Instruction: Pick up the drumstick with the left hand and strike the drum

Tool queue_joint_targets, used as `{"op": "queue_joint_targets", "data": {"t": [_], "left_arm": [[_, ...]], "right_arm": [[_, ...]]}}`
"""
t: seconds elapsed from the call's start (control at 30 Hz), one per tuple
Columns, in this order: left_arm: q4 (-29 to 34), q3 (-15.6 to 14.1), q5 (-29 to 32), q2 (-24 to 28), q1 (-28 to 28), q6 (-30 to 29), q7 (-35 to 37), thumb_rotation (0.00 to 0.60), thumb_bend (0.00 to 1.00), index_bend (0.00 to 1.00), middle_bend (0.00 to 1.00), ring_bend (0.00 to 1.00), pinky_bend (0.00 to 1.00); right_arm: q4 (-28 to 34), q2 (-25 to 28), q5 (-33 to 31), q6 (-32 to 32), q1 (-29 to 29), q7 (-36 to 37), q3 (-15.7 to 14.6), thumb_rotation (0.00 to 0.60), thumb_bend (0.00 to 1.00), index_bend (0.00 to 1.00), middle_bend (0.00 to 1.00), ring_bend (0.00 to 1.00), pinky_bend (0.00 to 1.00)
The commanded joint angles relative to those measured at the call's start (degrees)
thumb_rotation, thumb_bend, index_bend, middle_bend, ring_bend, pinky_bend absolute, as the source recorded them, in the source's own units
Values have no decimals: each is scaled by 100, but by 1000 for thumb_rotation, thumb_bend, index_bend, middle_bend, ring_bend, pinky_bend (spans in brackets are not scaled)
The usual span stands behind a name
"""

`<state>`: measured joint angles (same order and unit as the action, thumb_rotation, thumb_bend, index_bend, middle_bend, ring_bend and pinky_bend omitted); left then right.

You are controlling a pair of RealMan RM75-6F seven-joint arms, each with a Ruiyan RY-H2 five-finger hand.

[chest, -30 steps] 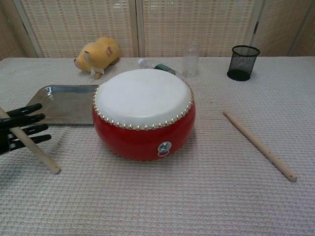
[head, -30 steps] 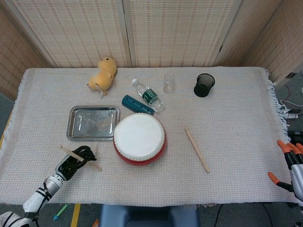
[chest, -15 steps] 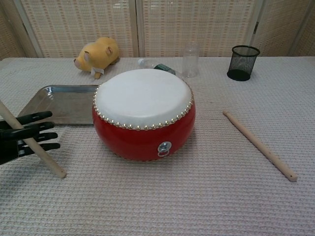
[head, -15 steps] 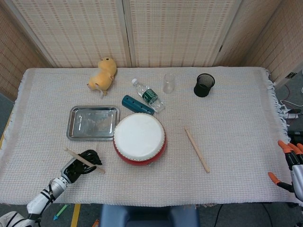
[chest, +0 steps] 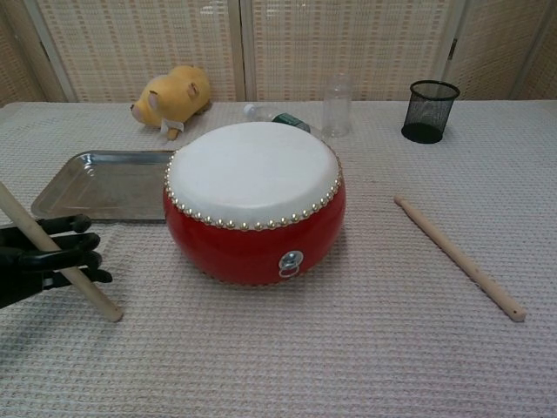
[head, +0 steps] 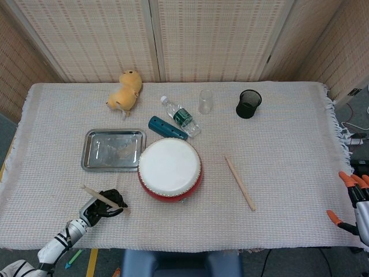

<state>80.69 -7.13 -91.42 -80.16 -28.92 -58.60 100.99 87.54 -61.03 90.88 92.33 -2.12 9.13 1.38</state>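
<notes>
- Chest view gives me the round red drum [chest: 253,198], white skin on top, a ring of pale studs under the rim; it is my landmark.
- My black left hand [chest: 48,259] sits left of the drum, fingers wrapped round a smooth wooden drumstick [chest: 61,257], slanted, tip near the woven cloth.
- Second wooden stick [chest: 459,258] lies right of the drum, flat.
- Shiny metal tray [chest: 83,187] lies just behind the hand, left of the drum.
- My right hand [head: 354,199] shows orange fingertips far right of the drum; I cannot tell its grip.

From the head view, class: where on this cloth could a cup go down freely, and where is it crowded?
Free: the right side past the loose drumstick and pen cup; the front strip before the drum. Crowded: behind the drum, around the bottle, blue tube, tray.
</notes>
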Motion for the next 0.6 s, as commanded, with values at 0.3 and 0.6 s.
{"op": "queue_joint_targets", "data": {"t": [0.3,0.6], "left_arm": [[139,7,122,-139,-16,146,-639,600,217,644,685,571,510],[306,65,264,-208,32,179,-1206,600,214,692,746,630,588]], "right_arm": [[-34,-7,26,73,-25,34,9,600,203,22,140,0,72],[-62,-11,38,116,-40,64,18,600,203,23,139,0,73]]}}
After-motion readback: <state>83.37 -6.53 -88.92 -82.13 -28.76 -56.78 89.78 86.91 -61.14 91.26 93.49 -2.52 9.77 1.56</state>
